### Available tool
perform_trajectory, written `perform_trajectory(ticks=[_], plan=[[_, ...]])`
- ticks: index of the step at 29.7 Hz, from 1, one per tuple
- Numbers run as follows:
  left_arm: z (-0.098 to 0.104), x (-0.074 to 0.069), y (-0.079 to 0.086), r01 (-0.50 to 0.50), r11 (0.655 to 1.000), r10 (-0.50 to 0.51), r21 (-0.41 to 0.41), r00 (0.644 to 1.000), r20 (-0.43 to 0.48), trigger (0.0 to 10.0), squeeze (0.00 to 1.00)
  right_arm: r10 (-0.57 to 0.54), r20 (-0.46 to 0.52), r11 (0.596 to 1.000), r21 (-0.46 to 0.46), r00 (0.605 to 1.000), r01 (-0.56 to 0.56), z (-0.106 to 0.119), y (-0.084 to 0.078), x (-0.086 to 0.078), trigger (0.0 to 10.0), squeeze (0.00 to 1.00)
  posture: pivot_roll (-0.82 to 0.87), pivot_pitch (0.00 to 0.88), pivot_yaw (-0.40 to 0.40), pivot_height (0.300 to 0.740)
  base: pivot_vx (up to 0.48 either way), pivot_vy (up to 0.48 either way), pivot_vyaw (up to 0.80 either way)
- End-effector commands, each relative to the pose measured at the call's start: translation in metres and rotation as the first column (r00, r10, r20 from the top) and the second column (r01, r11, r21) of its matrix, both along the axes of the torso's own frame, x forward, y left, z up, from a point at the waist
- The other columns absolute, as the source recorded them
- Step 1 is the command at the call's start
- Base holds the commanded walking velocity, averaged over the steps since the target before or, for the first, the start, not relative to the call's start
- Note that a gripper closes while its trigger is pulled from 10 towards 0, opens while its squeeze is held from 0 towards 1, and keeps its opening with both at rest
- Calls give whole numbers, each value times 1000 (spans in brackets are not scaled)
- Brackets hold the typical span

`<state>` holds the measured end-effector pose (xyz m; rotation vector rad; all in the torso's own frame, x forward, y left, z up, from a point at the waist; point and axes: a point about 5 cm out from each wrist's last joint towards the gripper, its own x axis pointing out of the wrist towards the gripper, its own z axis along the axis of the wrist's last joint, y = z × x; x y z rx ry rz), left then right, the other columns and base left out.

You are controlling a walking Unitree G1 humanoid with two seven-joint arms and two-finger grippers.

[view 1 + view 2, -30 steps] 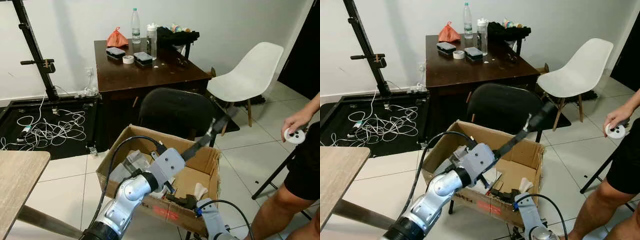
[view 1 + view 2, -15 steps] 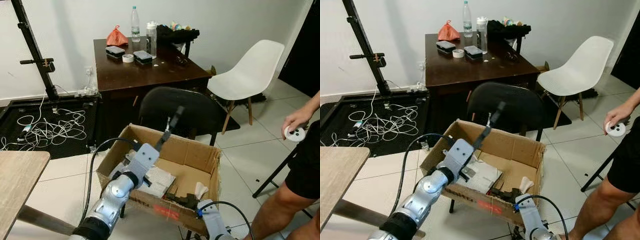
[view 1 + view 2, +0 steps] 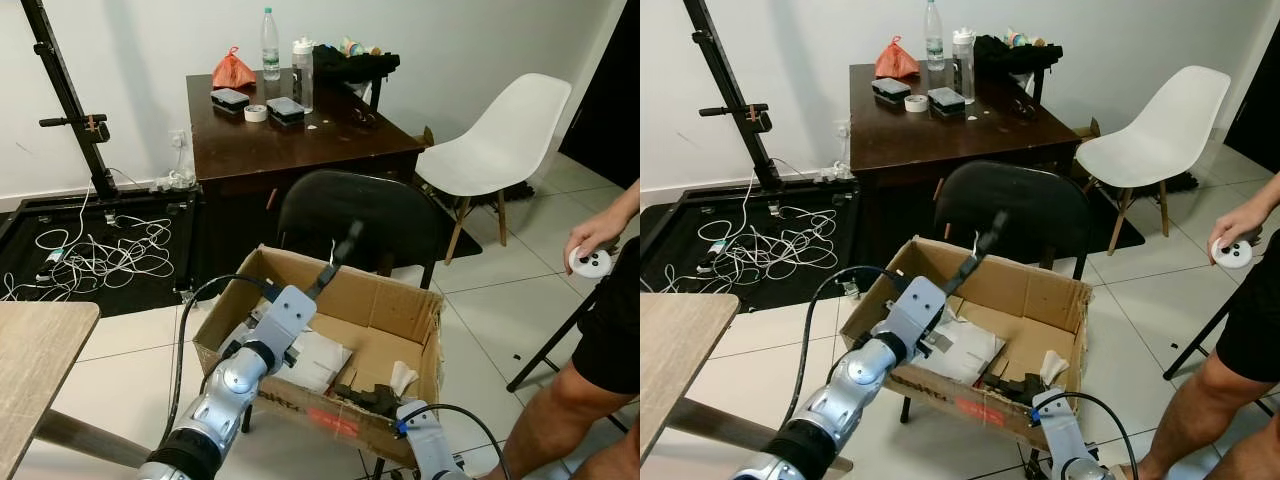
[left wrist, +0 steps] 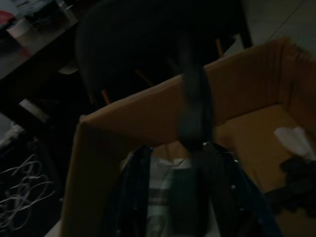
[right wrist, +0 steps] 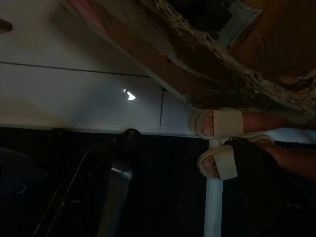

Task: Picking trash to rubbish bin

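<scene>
The left tool (image 3: 340, 252) hangs over the open box (image 3: 400, 300), its black fingers apart and holding a long dark object, pointing toward the far wall beside the black chair (image 3: 370, 215). Paper trash (image 3: 312, 358) lies inside the box. The right tool (image 3: 375, 400) sits at the near rim; its spread cannot be told.

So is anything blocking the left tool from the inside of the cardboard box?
Nothing visible does. The left tool is raised above the open-topped cardboard box, near its far wall, with paper trash lying below.
</scene>
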<state>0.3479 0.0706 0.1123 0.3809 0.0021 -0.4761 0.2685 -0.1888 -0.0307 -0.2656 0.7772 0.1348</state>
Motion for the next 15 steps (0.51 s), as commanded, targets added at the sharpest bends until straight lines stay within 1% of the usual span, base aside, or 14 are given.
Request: perform_trajectory(ticks=[1,2,3,4,5,6,9,10,11,12,13,14,15], plan=[[4,0,-3,13,1000,-13,-24,1000,13,10000,1000,-12,-13,1000,3,1000,12,-4,-2,-5,10000,0,-114,166,61,740,0,0,0],[4,0,-4,17,999,-16,-35,1000,12,10000,1000,-12,-13,1000,3,1000,12,-4,-2,-6,10000,0,-114,166,61,740,0,0,0],[5,0,-6,21,997,-21,-76,1000,3,10000,1000,-12,-13,1000,4,1000,12,-4,-1,-6,10000,0,-114,166,61,740,0,0,0],[5,0,-6,21,997,-21,-76,1000,3,10000,1000,-12,-13,1000,4,1000,12,-4,-1,-6,10000,0,-114,166,61,740,0,0,0],[6,-1,-7,20,993,-22,-119,1000,-8,10000,1000,-10,-14,1000,3,1000,10,-4,-1,-6,10000,0,-114,168,61,740,0,0,0],[6,-1,-8,20,991,-22,-136,1000,-12,10000,1000,-10,-14,1000,3,1000,10,-4,-1,-6,10000,0,-114,168,61,740,0,0,0],[7,-1,-8,20,989,-22,-147,1000,-15,10000,1000,-9,-14,1000,3,1000,10,-4,-1,-6,10000,0,-114,168,61,740,0,0,0],[9,-1,-8,23,982,-27,-187,999,-19,10000,1000,-9,-14,1000,3,1000,9,-4,-1,-6,10000,0,-115,167,59,740,0,0,0],[15,0,-8,28,945,-44,-326,998,-42,10000,1000,-8,-14,1000,1,1000,8,-4,-1,-6,10000,0,-116,166,58,740,0,0,0],[19,1,-6,23,910,-51,-413,997,-56,10000,898,-8,-14,1000,0,1000,8,-4,-1,-6,10000,0,-117,165,57,740,0,0,0],[19,1,-6,23,910,-51,-413,997,-56,10000,898,-8,-14,1000,0,1000,8,-4,-1,-6,10000,0,-117,165,57,740,0,0,0],[22,2,-5,20,885,-56,-465,996,-64,10000,898,-8,-14,1000,0,1000,8,-4,-1,-6,10000,0,-117,165,57,740,0,0,0],[25,2,-2,41,844,-91,-535,994,-68,10000,0,-7,-14,1000,-1,1000,7,-4,-2,-6,10000,0,-118,162,56,740,0,0,0]])
